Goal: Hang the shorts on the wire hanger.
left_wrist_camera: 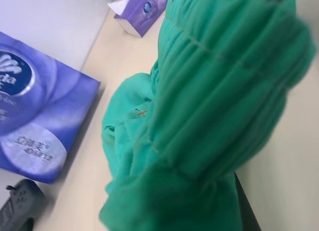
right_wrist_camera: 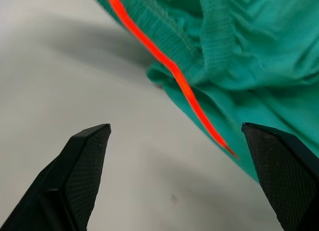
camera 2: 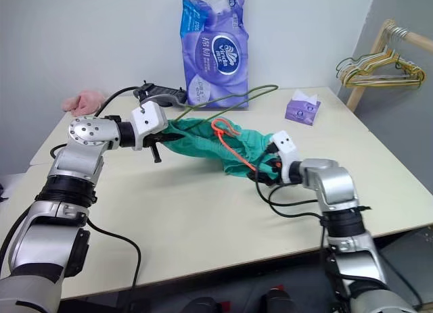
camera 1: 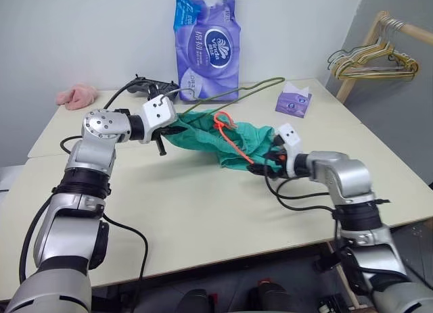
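Shorts [camera 1: 223,140] — between left gripper [camera 1: 164,134], right gripper [camera 1: 268,165]

one shorts [camera 1: 223,142], one wire hanger [camera 1: 257,87]

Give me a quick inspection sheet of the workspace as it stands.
Surface: beige table.
Job's things: teal-green cloth shorts bunched, orange drawstring trailing; thin olive wire hanger across them.
Clutter: purple tissue pack, small purple tissue box, pink fluffy cloth, black controller.
Pincers: left pincer shut on shorts; right pincer open beside them.
Cables: black cable.
Surroundings: wooden rack with hangers.
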